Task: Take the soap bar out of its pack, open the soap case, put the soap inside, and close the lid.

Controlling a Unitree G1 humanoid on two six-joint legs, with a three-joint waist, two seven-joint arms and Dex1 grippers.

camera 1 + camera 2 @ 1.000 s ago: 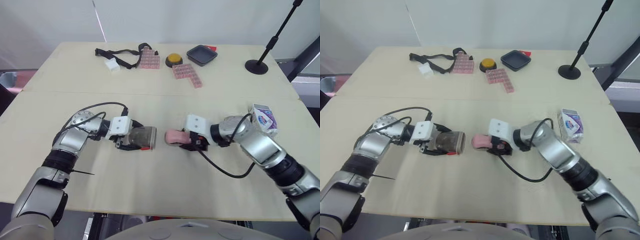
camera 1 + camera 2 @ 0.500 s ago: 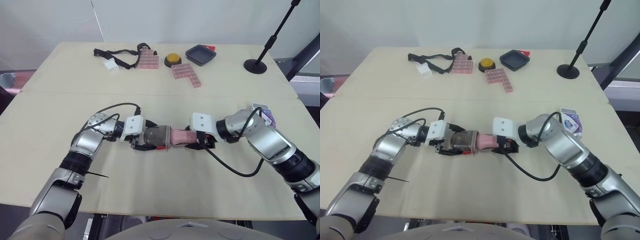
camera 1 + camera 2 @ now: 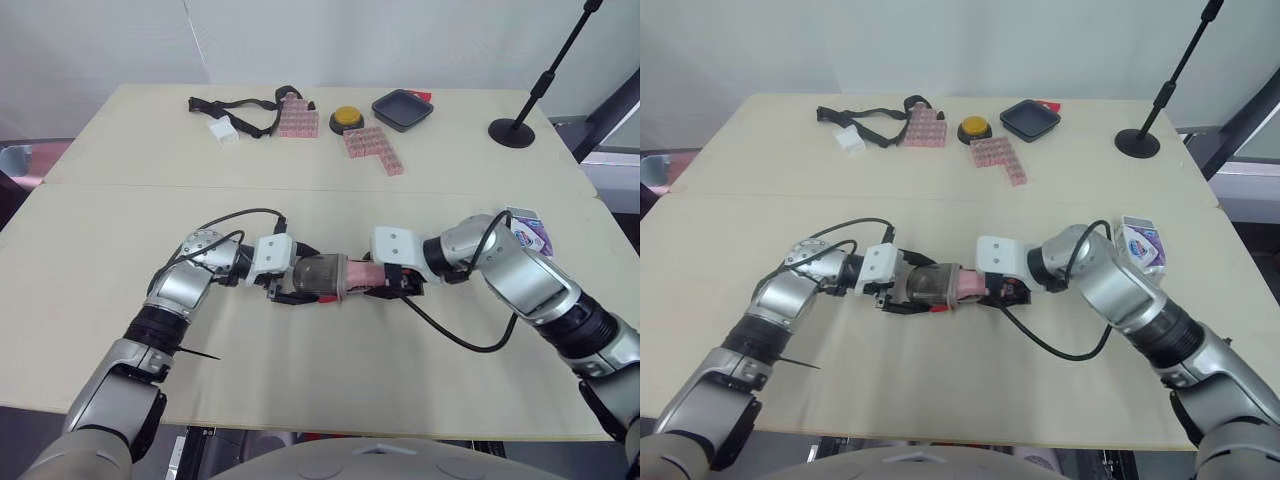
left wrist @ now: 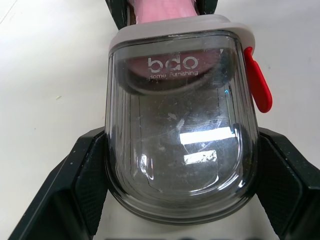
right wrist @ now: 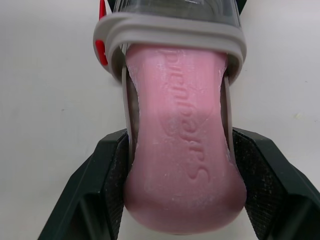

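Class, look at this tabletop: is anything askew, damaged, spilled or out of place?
Nothing spilled or damaged. The pink soap bar sticks partway out of the clear plastic soap case, held by the right gripper and left gripper: mid-insertion, not misplaced. The white-and-purple soap pack stands opened, set aside.

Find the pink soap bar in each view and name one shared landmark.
Left eye view: soap bar between soap case and right claw.
Right eye view: soap bar likewise.
Left wrist view: soap bar beyond the case's mouth.
Right wrist view: soap bar between the claw's fingers, end inside the case.
Shared landmark: the case's red latch.
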